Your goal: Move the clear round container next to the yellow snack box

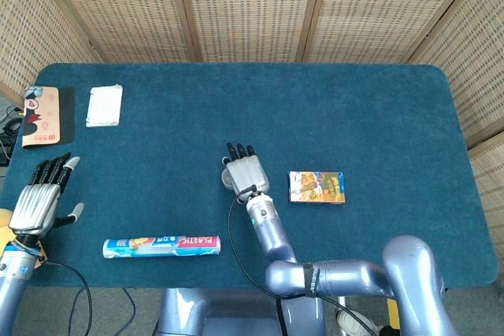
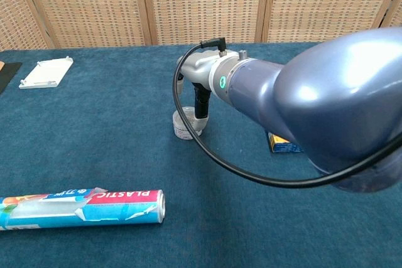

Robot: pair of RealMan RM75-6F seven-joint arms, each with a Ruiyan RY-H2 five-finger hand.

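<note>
In the head view my right hand (image 1: 246, 171) lies over the clear round container (image 1: 225, 181), fingers straight and apart, leaving only the container's left edge showing. The chest view shows a dark finger of that hand (image 2: 200, 92) reaching down onto the top of the container (image 2: 184, 128); no grip shows. The yellow snack box (image 1: 316, 187) lies flat about a hand's width to the right of the container, and in the chest view the box (image 2: 282, 145) is mostly hidden behind my right arm. My left hand (image 1: 35, 202) hovers open at the table's left edge, far from both.
A roll of plastic wrap (image 1: 161, 246) lies near the front edge, left of centre, also seen as the roll (image 2: 81, 208) in the chest view. A white flat object (image 1: 104, 105) and a pink card (image 1: 43, 116) sit at the far left back. Blue cloth covers the table (image 1: 354, 116).
</note>
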